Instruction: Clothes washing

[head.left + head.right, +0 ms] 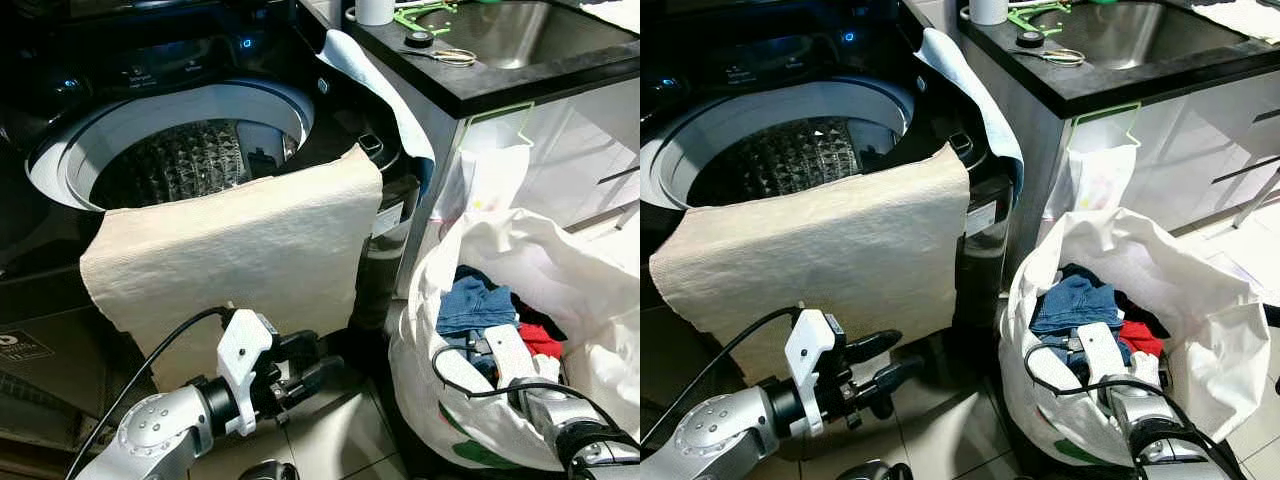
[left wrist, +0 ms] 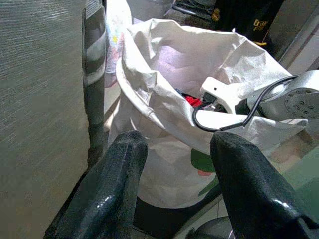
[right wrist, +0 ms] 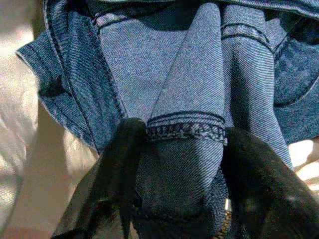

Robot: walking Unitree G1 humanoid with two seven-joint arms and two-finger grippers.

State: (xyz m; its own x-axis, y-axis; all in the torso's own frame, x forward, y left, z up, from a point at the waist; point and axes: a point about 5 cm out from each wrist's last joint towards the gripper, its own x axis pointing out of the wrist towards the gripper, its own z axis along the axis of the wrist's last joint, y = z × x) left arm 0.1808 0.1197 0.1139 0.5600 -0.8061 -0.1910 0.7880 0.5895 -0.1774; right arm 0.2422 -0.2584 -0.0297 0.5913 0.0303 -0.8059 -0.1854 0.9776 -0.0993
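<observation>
Beside the open black top-loading washing machine (image 1: 190, 150), the right gripper (image 3: 182, 199) reaches into the white laundry bag (image 1: 560, 280), jaws open around a fold of blue denim jeans (image 3: 189, 99): next, lift it to the drum while the left gripper (image 1: 315, 365) hangs parted, empty.

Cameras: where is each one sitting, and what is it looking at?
Head, both eyes: look down at the black top-loading washing machine, the beige towel over its rim, the white laundry bag; both silver arms show.
Left wrist: looks along the left gripper, open, toward that bag.
Right wrist: inside the bag, the right gripper open around blue denim jeans.
Shared: the bag and right arm appear in head and left wrist views.
</observation>
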